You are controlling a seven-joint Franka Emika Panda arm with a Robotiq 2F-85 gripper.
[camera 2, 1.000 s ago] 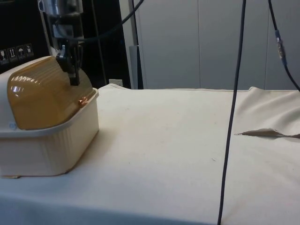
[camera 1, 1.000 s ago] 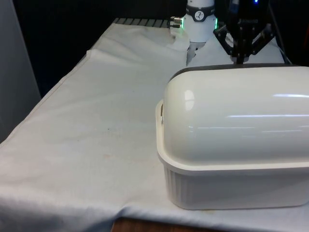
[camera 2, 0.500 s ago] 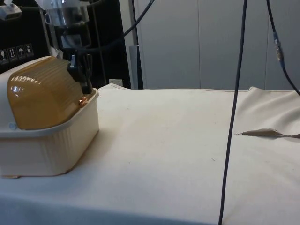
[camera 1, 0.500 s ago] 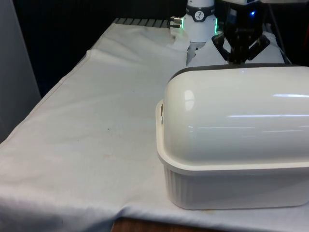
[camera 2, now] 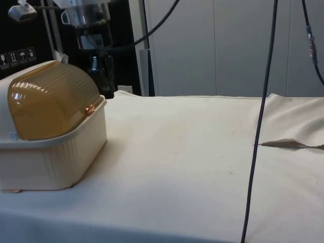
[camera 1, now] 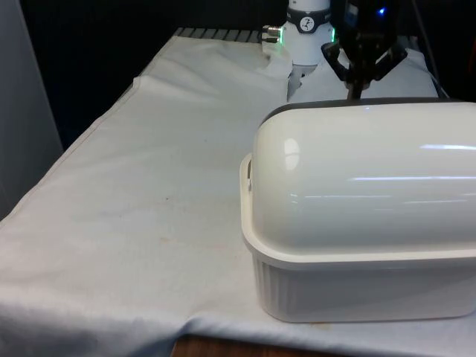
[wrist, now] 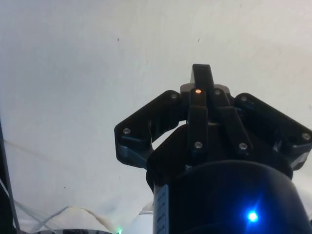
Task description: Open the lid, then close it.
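A bread box stands on the white cloth, its cream ribbed base [camera 2: 55,157] under a rounded amber lid [camera 2: 50,106] that lies fully down. The lid has a small copper knob [camera 2: 89,109] at its lower edge. In the front view the box turns its white back [camera 1: 364,186] to the camera. My black gripper [camera 2: 104,88] hangs just beyond the box's knob side, clear of the lid, above the cloth. Behind the box's top, the gripper [camera 1: 355,88] shows in the front view. In the wrist view its fingers [wrist: 201,80] meet at the tip, shut on nothing.
A black cable [camera 2: 260,116] hangs down in the side view. The cloth has a raised fold [camera 2: 288,144] at the side view's right. The robot's base [camera 1: 306,37] stands at the table's far end. Open cloth [camera 1: 163,171] stretches along the front view's left.
The gripper has come from above the lid and moved out past the box's knob side, sinking a little. The lid has stayed down.
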